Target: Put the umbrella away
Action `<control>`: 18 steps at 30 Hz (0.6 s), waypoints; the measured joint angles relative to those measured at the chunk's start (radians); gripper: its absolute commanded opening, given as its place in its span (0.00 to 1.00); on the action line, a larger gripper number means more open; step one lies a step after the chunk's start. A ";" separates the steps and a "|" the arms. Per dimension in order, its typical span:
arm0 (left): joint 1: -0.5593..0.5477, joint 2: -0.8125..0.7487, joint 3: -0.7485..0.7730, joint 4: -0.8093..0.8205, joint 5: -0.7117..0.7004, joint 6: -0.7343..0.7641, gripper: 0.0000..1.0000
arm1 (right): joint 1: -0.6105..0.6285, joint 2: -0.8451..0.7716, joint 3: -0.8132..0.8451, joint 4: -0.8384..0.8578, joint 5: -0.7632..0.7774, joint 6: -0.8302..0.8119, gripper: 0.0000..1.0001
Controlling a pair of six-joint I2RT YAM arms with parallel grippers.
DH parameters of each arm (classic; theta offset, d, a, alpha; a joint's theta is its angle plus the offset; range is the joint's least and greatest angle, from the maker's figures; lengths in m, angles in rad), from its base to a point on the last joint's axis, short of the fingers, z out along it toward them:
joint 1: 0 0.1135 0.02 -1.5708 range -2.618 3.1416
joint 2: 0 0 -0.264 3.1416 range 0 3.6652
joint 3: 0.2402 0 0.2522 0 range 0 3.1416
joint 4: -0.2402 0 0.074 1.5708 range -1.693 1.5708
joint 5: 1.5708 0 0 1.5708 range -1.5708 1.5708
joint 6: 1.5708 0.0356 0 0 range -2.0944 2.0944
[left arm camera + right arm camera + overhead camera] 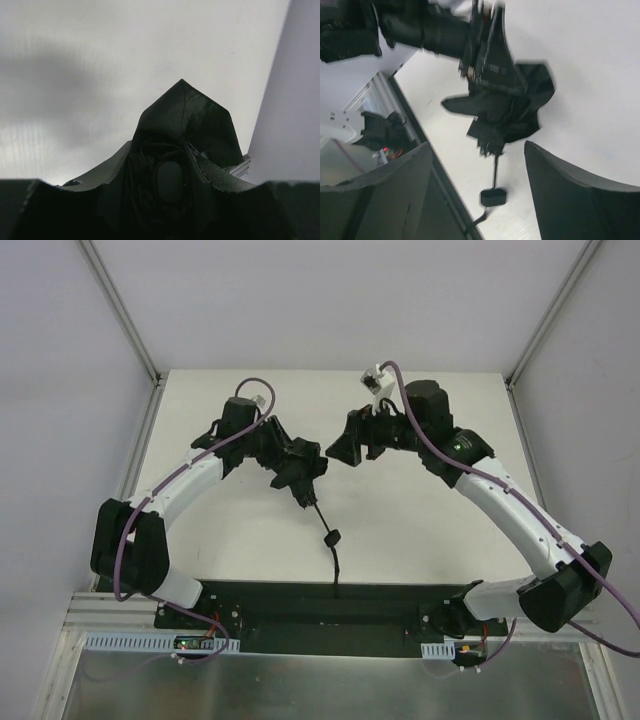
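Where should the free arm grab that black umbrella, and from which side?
Probably the small black handle of the black fabric folding umbrella, from the side of the right gripper: it sticks out on a thin metal shaft, clear of the bunched canopy the left gripper clamps.

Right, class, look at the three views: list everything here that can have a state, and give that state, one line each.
Umbrella: folded down but not tidied away.
Canopy: collapsed, loose and bunched, not wrapped.
Shaft: sticking out of the canopy, handle at its end.
Left jaws: shut on the umbrella's canopy.
Right jaws: open, nothing between them, facing the umbrella.
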 measured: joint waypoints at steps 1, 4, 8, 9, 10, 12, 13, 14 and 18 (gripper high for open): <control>0.002 0.003 -0.010 0.050 0.022 0.017 0.00 | -0.016 -0.006 -0.037 0.011 -0.021 0.031 0.76; 0.019 0.021 -0.030 0.231 0.136 0.043 0.00 | -0.040 0.001 -0.171 0.019 -0.110 0.111 0.79; 0.026 0.051 -0.073 0.470 0.277 0.034 0.00 | -0.054 0.011 -0.333 0.044 -0.204 0.193 0.93; 0.026 0.058 -0.087 0.514 0.301 0.024 0.00 | -0.058 0.008 -0.368 0.068 -0.216 0.211 0.96; 0.026 0.064 -0.100 0.549 0.322 0.011 0.00 | -0.059 0.003 -0.393 0.089 -0.223 0.222 0.97; 0.025 0.075 -0.121 0.605 0.358 -0.018 0.00 | -0.062 -0.011 -0.438 0.132 -0.225 0.240 0.97; 0.023 0.080 -0.130 0.631 0.377 -0.039 0.00 | -0.063 -0.016 -0.449 0.149 -0.225 0.245 1.00; 0.023 0.082 -0.134 0.644 0.389 -0.049 0.00 | -0.063 -0.017 -0.451 0.166 -0.225 0.249 1.00; 0.009 0.079 -0.134 0.690 0.412 -0.085 0.00 | -0.065 -0.018 -0.451 0.241 -0.216 0.259 1.00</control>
